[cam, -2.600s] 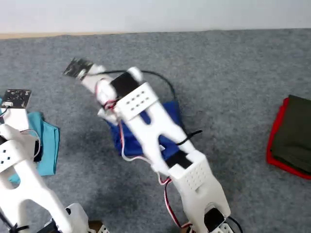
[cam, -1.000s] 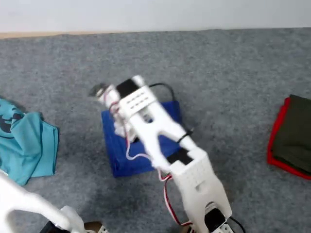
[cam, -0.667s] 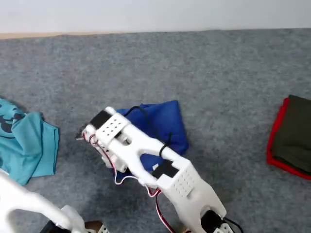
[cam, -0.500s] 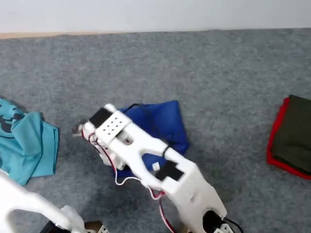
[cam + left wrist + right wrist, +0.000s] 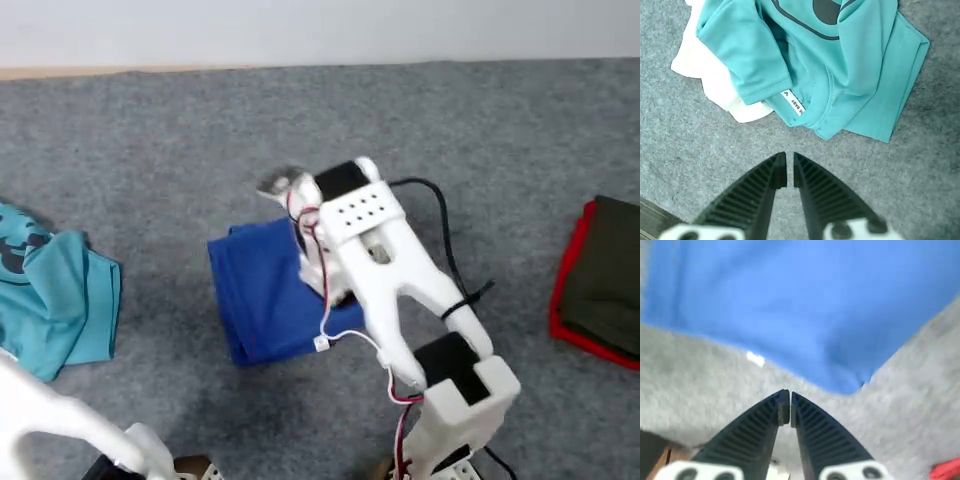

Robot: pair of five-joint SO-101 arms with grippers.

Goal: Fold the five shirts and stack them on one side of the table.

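Blue shirt (image 5: 262, 295) lies folded near the middle of the grey counter (image 5: 480, 130). Right arm (image 5: 385, 250) reaches over the shirt's side nearer the right edge. Its jaws are together, gripping nothing, above bare counter just off the shirt's edge.

Teal shirt (image 5: 840, 60) sits crumpled at the counter's left edge, partly over a white garment (image 5: 710, 70). Left arm (image 5: 50, 420) stands at the near left corner. Its jaws are all but together with nothing between them, above bare counter beside the teal shirt.

At the right edge, a folded dark olive garment (image 5: 605, 270) rests on a red one (image 5: 565, 290), well apart from the blue shirt.
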